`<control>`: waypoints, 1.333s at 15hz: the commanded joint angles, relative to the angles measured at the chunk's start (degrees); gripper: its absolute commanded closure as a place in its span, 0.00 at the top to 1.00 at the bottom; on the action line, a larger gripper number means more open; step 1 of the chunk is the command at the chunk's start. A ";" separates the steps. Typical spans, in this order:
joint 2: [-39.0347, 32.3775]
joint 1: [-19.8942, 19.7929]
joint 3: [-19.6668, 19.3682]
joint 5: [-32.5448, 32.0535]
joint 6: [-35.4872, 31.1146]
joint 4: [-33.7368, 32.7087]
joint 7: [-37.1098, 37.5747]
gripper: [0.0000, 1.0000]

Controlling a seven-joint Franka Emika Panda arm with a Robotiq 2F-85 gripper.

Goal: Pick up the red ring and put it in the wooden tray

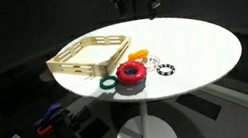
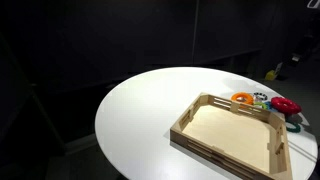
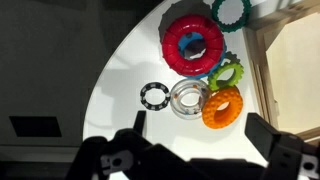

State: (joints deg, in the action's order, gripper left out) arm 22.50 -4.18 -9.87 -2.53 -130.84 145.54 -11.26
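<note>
Our gripper (image 3: 195, 120) hangs above the table with its 2 dark fingers (image 3: 262, 132) spread wide and nothing between them; in an exterior view it (image 1: 140, 3) sits well above the rings. Below it in the wrist view lie 7 rings on the smooth, round white table (image 3: 130, 60). Nearest are 1 clear glassy ring (image 3: 175, 100) and 1 thin black ring (image 3: 143, 95) dotted with pale beads, just beside each other. Touching the clear one is 1 chunky orange ring (image 3: 208, 112) with a ribbed rim, and next to that 1 light green toothed ring (image 3: 232, 70). Farther out lies the red ring (image 3: 172, 50), thick and glossy, on top of a blue ring outside the wooden tray (image 3: 292, 60), near it. 1 dark green toothed ring (image 3: 243, 14) lies just beside it. We count 1 tray, rectangular, pale, with low slatted sides, and it shows in both exterior views (image 1: 67, 62) (image 2: 212, 150).
</note>
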 commanded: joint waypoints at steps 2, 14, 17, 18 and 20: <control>-0.02 -0.49 0.50 0.26 0.13 -0.08 -0.17 1.00; -4.08 -0.11 3.05 -0.13 -0.92 -0.55 3.12 1.00; -6.73 -0.86 4.44 -1.64 -1.41 0.11 6.92 1.00; -7.72 -1.07 4.86 -1.93 -1.60 0.24 8.72 1.00; -9.65 -1.32 5.87 -3.00 -2.80 0.63 13.58 1.00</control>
State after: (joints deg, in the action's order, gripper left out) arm 15.23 -4.33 -5.83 -3.07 -131.43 145.72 -4.01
